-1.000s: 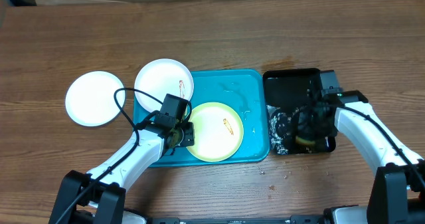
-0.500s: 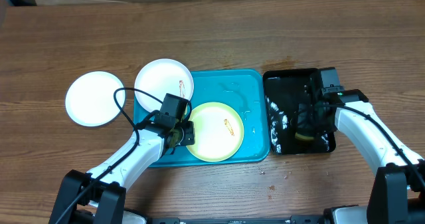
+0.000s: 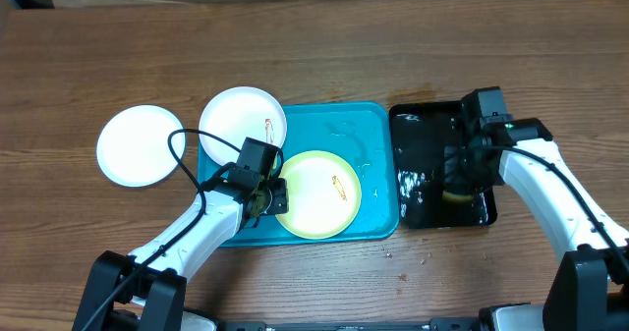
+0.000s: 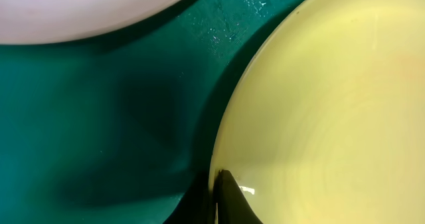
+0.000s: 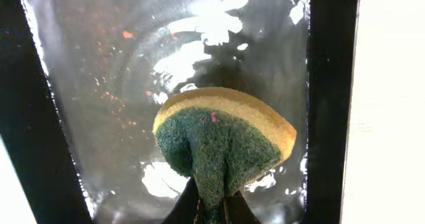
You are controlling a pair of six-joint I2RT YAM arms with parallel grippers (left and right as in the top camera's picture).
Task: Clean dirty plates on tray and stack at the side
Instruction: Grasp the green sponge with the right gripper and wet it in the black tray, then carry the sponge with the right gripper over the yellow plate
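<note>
The turquoise tray (image 3: pixel 344 125) holds a pale yellow-green plate (image 3: pixel 316 195) with an orange smear and a white plate (image 3: pixel 241 120) with a reddish smear on the tray's far left corner. A second white plate (image 3: pixel 140 144) lies on the table left of the tray. My left gripper (image 3: pixel 273 195) is shut on the left rim of the yellow-green plate (image 4: pixel 319 111); the white plate's edge (image 4: pixel 80 11) shows above. My right gripper (image 3: pixel 460 179) is shut on a green and yellow sponge (image 5: pixel 222 141) over the black tray (image 5: pixel 99 84).
The narrow glossy black tray (image 3: pixel 418 139) sits right of the turquoise tray and holds wet, shiny liquid. Bare wooden table (image 3: pixel 324 46) lies behind both trays. Small crumbs or drops lie on the wood near the front edge (image 3: pixel 408 262).
My right gripper with the sponge has moved toward the far side of the black tray. The foam and liquid in that tray has shifted. The left arm and the plates have not moved.
</note>
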